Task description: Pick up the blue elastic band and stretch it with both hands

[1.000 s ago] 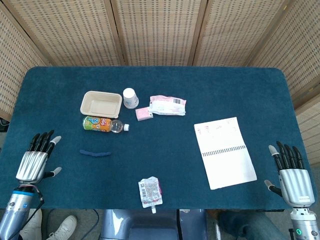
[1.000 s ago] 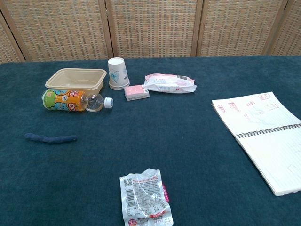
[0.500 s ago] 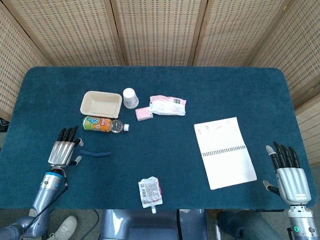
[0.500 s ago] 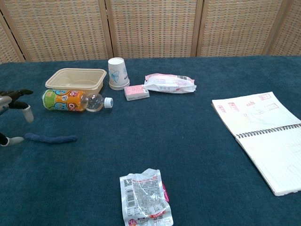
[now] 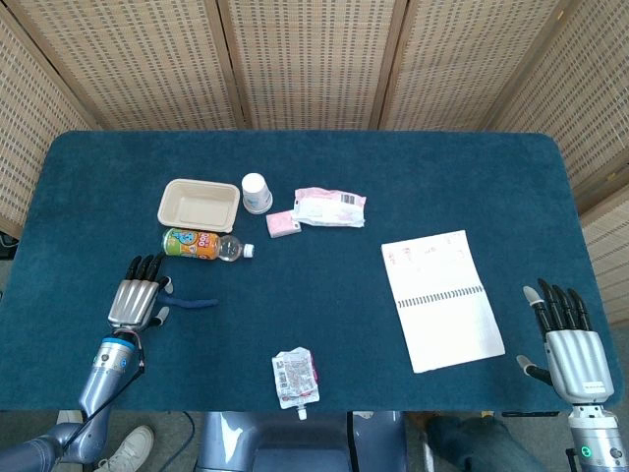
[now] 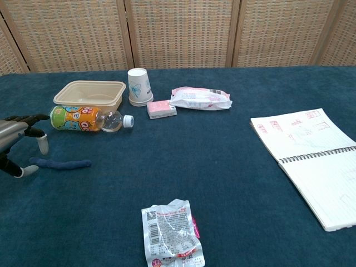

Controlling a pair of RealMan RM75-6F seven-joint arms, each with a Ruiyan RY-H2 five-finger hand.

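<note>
The blue elastic band (image 5: 194, 302) (image 6: 61, 163) lies flat on the dark blue table, just below the orange bottle. My left hand (image 5: 141, 294) (image 6: 15, 146) is down at the table around the band's left end with its fingers spread and nothing in them. In the head view, my right hand (image 5: 567, 339) sits at the table's near right corner, fingers apart and empty, far from the band. The chest view does not show the right hand.
An orange drink bottle (image 5: 204, 244) lies on its side just behind the band. Behind it are a beige tray (image 5: 199, 205), a paper cup (image 5: 257, 192), a pink box (image 5: 283, 224) and a white packet (image 5: 329, 206). An open notebook (image 5: 440, 298) lies right; a crumpled pouch (image 5: 295, 377) near front.
My left hand has moved from the near left edge rightward and forward, ending down around the band's left end. The right hand has barely shifted.
</note>
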